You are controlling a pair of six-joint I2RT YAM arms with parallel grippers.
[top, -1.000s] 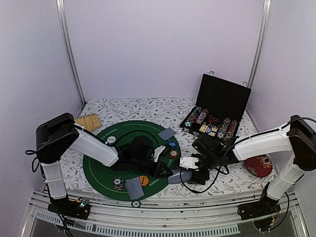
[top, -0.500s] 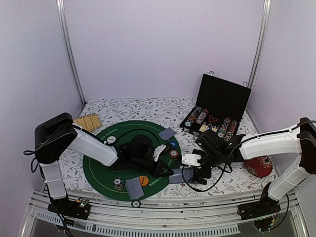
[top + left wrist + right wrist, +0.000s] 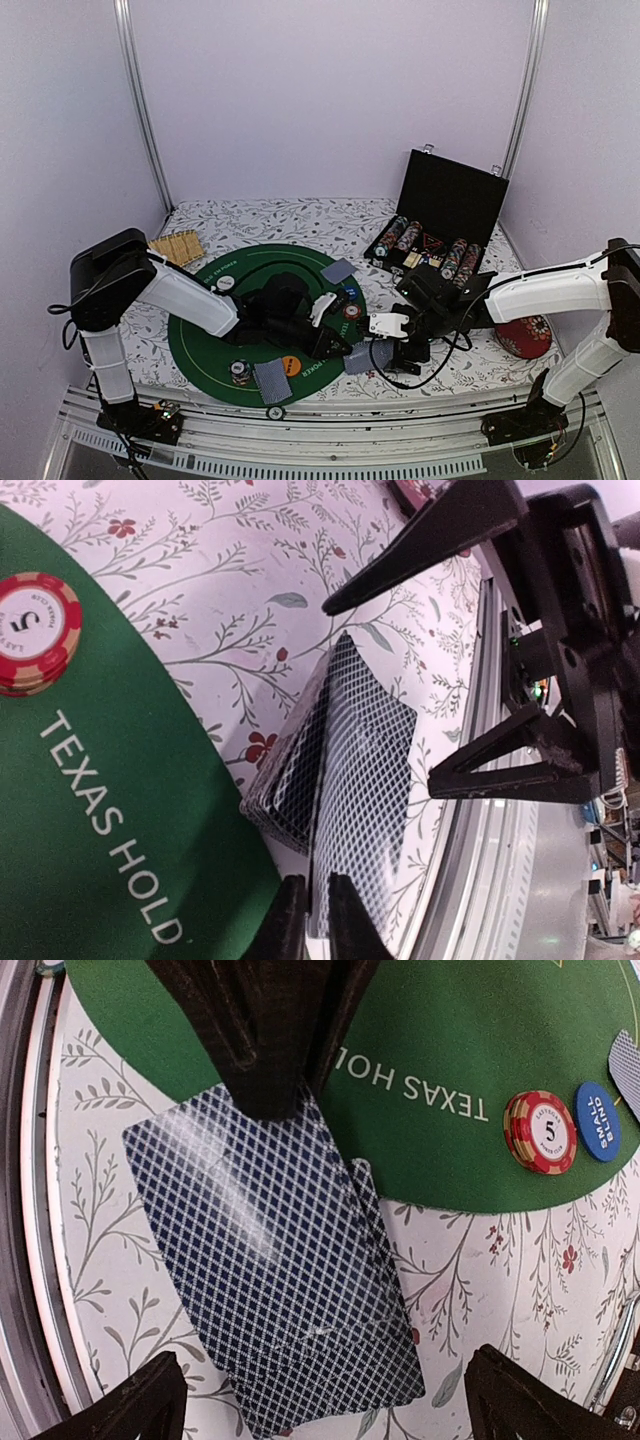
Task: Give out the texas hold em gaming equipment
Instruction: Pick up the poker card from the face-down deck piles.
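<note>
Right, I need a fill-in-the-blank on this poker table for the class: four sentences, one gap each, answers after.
1. The red chip on the green mat shows the number ___.
2. The blue button beside it reads SMALL ___.
3. The right gripper stands ___ around the deck.
4. The left gripper pinches the top ___ of that deck.
Answers: 5; BLIND; open; card.

Round green felt (image 3: 190,350): one. Open black case (image 3: 455,195): one; chip rows inside too small to count. Card groups, patterned backs up — three: deck (image 3: 360,358) with one top card (image 3: 230,1220) askew, far group (image 3: 339,270), near group (image 3: 272,381). Chips and buttons on the felt — five: white button (image 3: 225,283), orange button (image 3: 290,365), blue button (image 3: 597,1122), red chip (image 3: 540,1132), striped chip stack (image 3: 239,371). Red disc (image 3: 524,335): one. Slatted mat (image 3: 178,246): one.
</note>
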